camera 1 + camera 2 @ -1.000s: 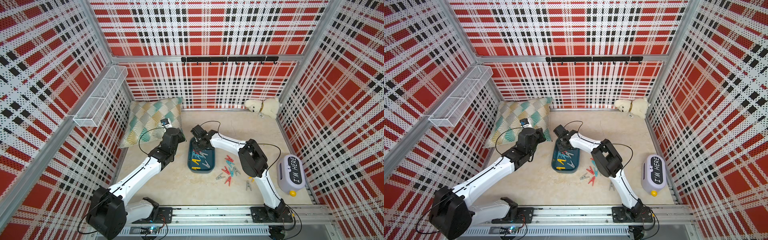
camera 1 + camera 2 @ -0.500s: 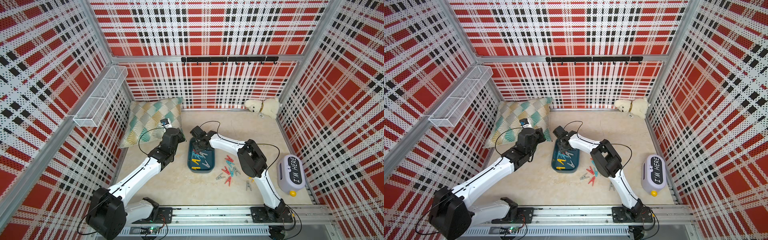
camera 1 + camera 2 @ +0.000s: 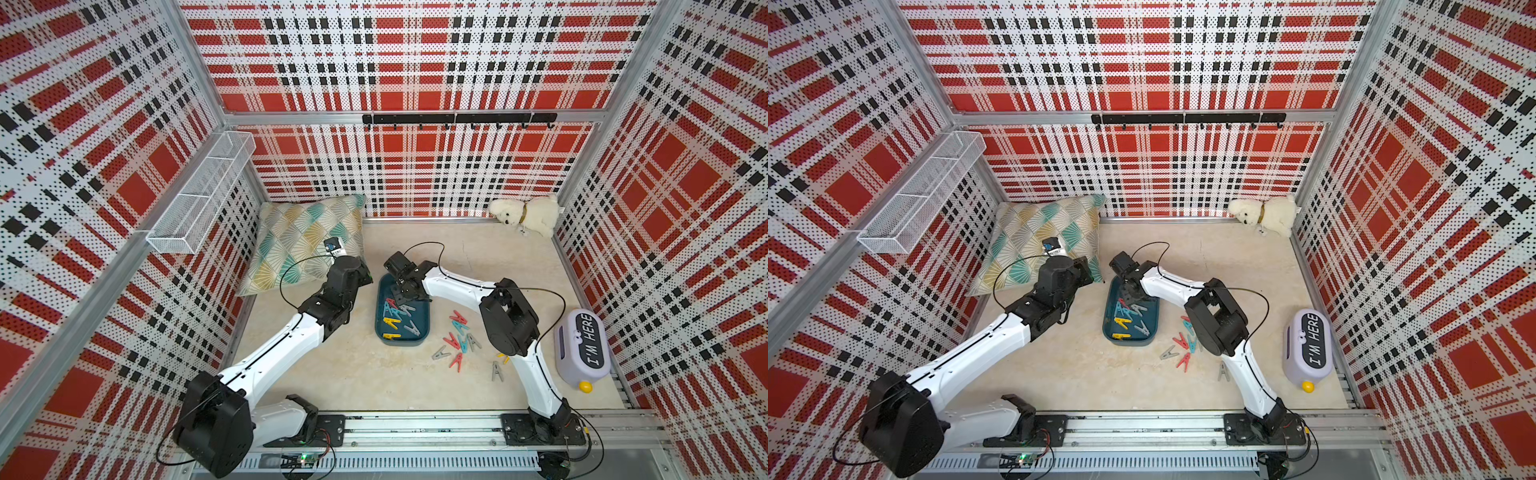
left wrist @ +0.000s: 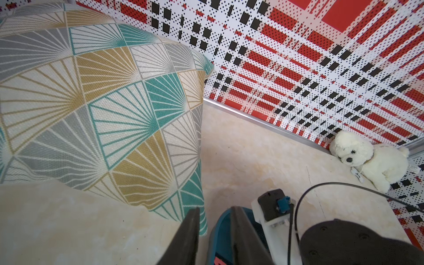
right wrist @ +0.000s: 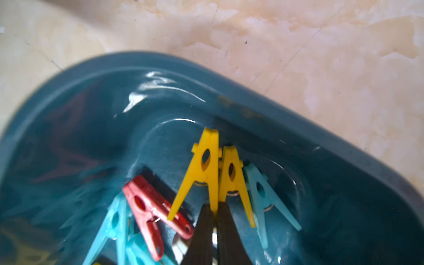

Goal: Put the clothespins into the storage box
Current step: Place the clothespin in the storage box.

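Since a second ago, the right arm (image 3: 457, 286) has barely shifted over the storage box (image 3: 405, 343)'s far end. Left gripper (image 4: 214, 208) sits beside that end, narrowly parted and empty. Right gripper (image 5: 215, 206) pinches a yellow clothespin (image 5: 204, 165) over the box floor. We'd release low, then lift straight. Loose clothespins (image 3: 459, 336) lie beside the box.

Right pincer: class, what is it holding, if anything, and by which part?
The right pincer pinches a yellow clothespin by one leg's end, above the storage box.
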You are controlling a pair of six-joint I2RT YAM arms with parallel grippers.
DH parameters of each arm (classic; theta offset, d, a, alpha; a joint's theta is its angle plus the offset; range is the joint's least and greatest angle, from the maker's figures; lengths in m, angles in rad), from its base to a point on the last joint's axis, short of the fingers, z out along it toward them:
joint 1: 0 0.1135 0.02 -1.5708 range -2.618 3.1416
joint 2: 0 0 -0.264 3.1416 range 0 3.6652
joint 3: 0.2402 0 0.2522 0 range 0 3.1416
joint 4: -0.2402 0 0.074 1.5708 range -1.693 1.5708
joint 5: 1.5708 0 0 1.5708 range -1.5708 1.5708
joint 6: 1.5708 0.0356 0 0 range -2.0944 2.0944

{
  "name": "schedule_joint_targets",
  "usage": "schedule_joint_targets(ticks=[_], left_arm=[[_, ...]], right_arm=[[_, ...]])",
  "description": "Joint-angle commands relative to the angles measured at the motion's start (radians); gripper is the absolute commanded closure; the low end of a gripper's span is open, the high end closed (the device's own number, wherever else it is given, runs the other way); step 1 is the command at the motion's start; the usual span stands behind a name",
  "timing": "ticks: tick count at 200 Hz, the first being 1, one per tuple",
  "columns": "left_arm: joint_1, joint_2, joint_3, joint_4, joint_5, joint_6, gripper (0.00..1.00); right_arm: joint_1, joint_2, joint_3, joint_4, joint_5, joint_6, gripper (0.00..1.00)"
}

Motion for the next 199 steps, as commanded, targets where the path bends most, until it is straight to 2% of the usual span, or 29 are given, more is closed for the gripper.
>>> schedule_joint_targets(ticks=[1, 175, 199], left_arm=[[-0.003, -0.013, 0.029, 0.000, -0.014, 0.000, 0.70], [-0.001, -0.017, 0.033, -0.003, -0.004, 0.002, 0.70], [-0.005, -0.014, 0.037, -0.003, -0.002, 0.002, 0.70]], right_arm=[[0.016, 0.021, 0.053, -0.025, 0.002, -0.012, 0.91], [-0.002, 0.126, 0.130, -0.040, -0.004, -0.017, 0.90], [-0.007, 0.132, 0.130, -0.039, -0.019, -0.012, 0.86]])
